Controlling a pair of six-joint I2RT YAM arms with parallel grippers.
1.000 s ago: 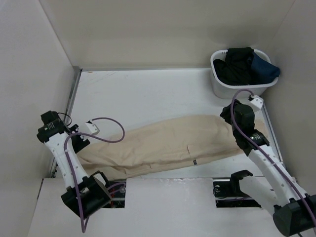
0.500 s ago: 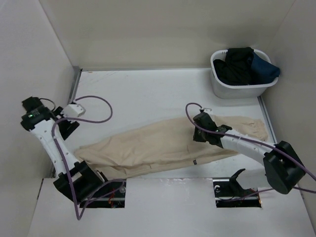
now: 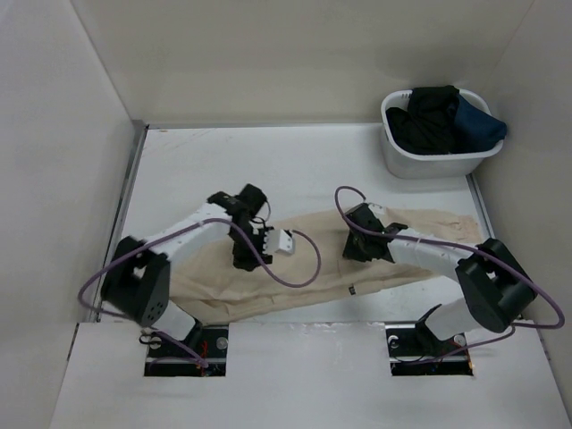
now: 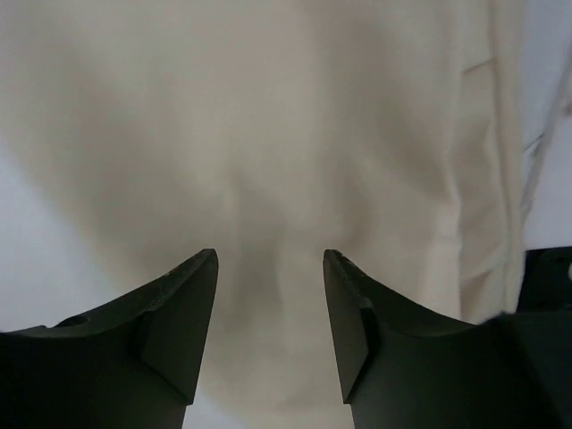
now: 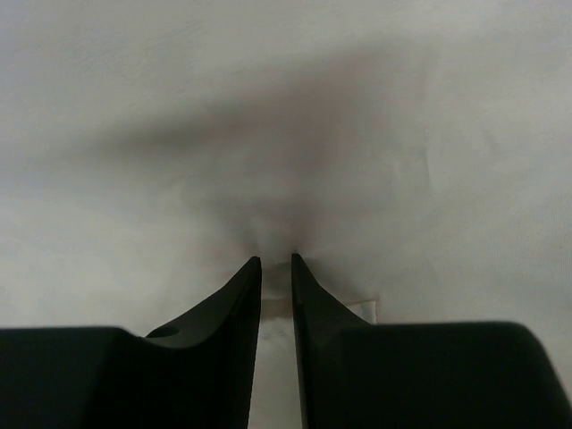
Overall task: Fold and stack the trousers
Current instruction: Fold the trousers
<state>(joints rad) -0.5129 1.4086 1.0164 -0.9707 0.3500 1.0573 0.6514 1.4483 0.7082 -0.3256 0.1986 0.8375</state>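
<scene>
The trousers (image 3: 331,246) lie stretched out long across the desk (image 3: 268,170), folded in half lengthwise, one leg over the other. So the job looks barely begun: the rest of the folding is still to do, and there is no stack anywhere.

Both arms reach in over the middle of the cloth. The left end effector (image 4: 270,259) hangs just above the fabric with its fingers spread wide, beige cloth showing in the gap between them and nothing gripped. The right end effector (image 5: 276,261) is down on the cloth with its fingers pressed almost together. A small tuck of fabric seems to be nipped at the tips, and the cloth puckers toward them. From above, one leg end trails away past the left end effector (image 3: 243,259), and the other end of the trousers runs out behind the right end effector (image 3: 353,250), under its arm.

Well beyond the right end effector, in the far corner, a white basket (image 3: 393,156) holds dark clothes (image 3: 438,121).
</scene>
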